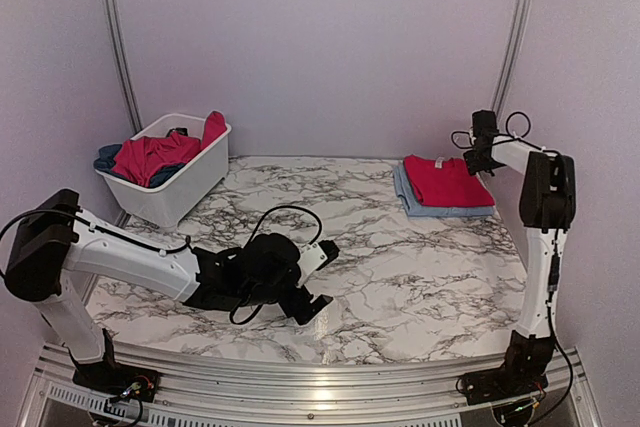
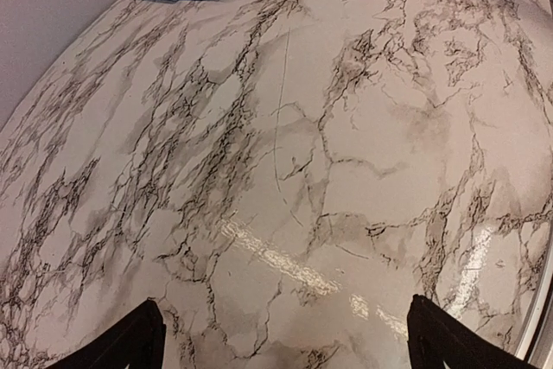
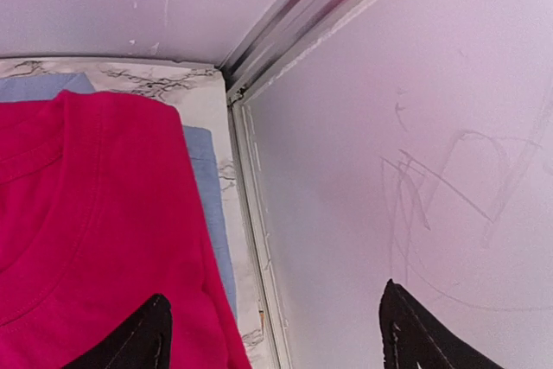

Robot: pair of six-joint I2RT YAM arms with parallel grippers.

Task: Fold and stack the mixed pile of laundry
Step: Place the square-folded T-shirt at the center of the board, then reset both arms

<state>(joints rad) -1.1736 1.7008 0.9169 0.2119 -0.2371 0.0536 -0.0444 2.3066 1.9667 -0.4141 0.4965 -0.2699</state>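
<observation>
Laundry pile [image 1: 150,157] is waiting in the basket [image 1: 190,195], upper left. I'm hovering the right gripper [image 3: 274,295], jaws released, over the stacked red shirt [image 1: 445,180], with the left gripper [image 2: 282,302] gaping empty. Next, I reckon, I'm reaching for another garment.

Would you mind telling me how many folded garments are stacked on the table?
2: a red shirt on top and a light blue garment beneath it, at the far right. More could be hidden between them.

Pale lilac walls [image 1: 320,47] enclose a glossy marble-patterned table [image 1: 400,277].
</observation>
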